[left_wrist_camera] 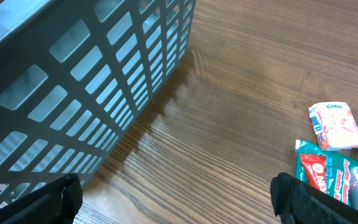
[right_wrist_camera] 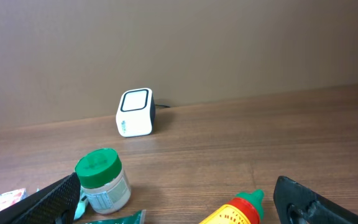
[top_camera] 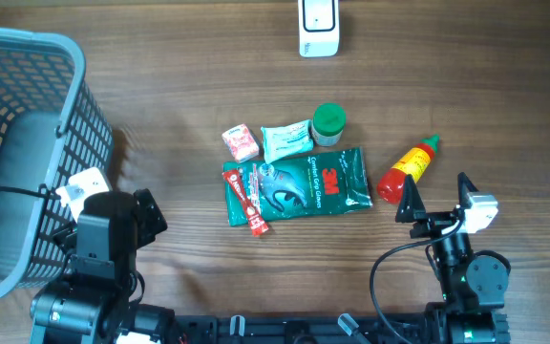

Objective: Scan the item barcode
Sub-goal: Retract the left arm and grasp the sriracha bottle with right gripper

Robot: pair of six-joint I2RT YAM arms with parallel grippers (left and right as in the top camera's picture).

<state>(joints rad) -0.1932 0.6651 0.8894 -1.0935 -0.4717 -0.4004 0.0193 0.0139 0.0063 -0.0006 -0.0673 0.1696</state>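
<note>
R pincer (top_camera: 437, 199) stands spread as wide as it goes, empty, touching nothing. In the overhead it sits lower right, its two black fingers pointing up-frame toward the sauce bottle (top_camera: 409, 168), left tip near the bottle's base. In the R wrist view a fingertip (right_wrist_camera: 48, 200) shows in each bottom corner, w/ the jar and bottle top showing btwn them. L pincer (left_wrist_camera: 179, 208) is spread just as wide, also empty. Its tips sit in the bottom corners of the L wrist view, over the wood table (top_camera: 189, 76) beside the grey mesh basket (top_camera: 36, 43), which fills the upper left of that view and the left edge of the overhead.

Goods lie in a cluster at overhead ctr. Green glove pack (top_camera: 304, 186) lies flat w/ a red stick sachet (top_camera: 248, 201) across its left end. Above it, left to right: pink packet (top_camera: 241, 141), white-green packet (top_camera: 286, 139), green-lid jar (top_camera: 328, 122) upright. Sauce bottle, red w/ yellow label and green tip, lies on its side just right of the glove pack, tip angled up-right. Which of these is the one to scan can't be told. White barcode scanner (top_camera: 318, 27) stands top ctr of the overhead, well apart from the cluster; in the R wrist view it's mid-left, beyond the jar.
</note>
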